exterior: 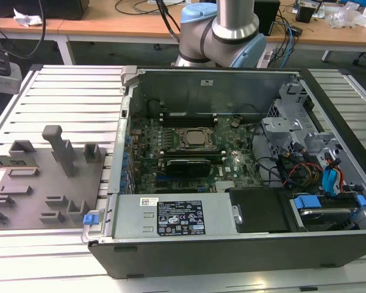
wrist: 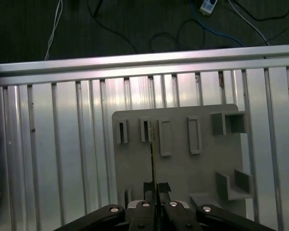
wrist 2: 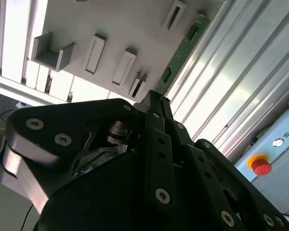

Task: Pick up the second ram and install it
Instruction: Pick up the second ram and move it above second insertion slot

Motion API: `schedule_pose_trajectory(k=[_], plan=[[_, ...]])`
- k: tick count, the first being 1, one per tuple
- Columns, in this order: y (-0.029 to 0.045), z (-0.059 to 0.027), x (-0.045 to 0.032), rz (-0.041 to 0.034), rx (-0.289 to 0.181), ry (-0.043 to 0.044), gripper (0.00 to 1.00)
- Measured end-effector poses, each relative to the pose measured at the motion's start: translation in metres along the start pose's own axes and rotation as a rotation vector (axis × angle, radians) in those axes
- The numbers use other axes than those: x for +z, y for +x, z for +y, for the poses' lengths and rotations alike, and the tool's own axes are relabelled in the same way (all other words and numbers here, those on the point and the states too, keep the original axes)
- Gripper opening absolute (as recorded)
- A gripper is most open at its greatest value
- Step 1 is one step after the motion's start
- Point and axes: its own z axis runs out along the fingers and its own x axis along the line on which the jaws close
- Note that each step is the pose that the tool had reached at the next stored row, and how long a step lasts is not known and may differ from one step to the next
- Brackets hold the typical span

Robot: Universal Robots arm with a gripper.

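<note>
I judge that this lift needs a firm, straight hold, so that the thin board does not twist between the pads. The end effector [wrist: 155, 188] is closed narrow on the middle of the second ram [wrist 2: 185, 47], over the grey holder tray [wrist: 183, 173]. The ram is clear of the slots.
</note>
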Motion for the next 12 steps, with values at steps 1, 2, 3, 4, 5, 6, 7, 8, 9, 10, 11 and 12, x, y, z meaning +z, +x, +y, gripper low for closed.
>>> schedule_pose_trajectory(k=[1, 2, 3, 4, 5, 6, 7, 8, 9, 10, 11, 12], plan=[[-0.0004, 0.0001, -0.0018, -0.0009, 0.0, 0.0, 0.13], [-0.001, 0.0003, -0.0057, -0.0032, 0.0, -0.0002, 0.13], [-0.0013, 0.0006, -0.0114, -0.0157, -0.001, -0.0011, 0.13], [-0.0013, 0.0007, -0.0133, -0.0269, -0.001, -0.0021, 0.13], [-0.0014, 0.0009, -0.0145, -0.0303, -0.001, -0.0024, 0.13], [-0.0015, 0.001, -0.0164, -0.0323, -0.001, -0.0026, 0.13], [-0.0015, 0.0011, -0.0205, -0.0338, -0.001, -0.0025, 0.13], [-0.0015, 0.0012, -0.0238, -0.0339, -0.001, -0.0026, 0.13], [-0.0016, 0.0013, -0.0259, -0.0339, -0.001, -0.0025, 0.13], [-0.0016, 0.0014, -0.0283, -0.0339, -0.001, -0.0026, 0.13], [-0.0017, 0.0015, -0.0305, -0.0338, -0.001, -0.0027, 0.13], [-0.0017, 0.0016, -0.0328, -0.0339, -0.001, -0.0026, 0.13]])
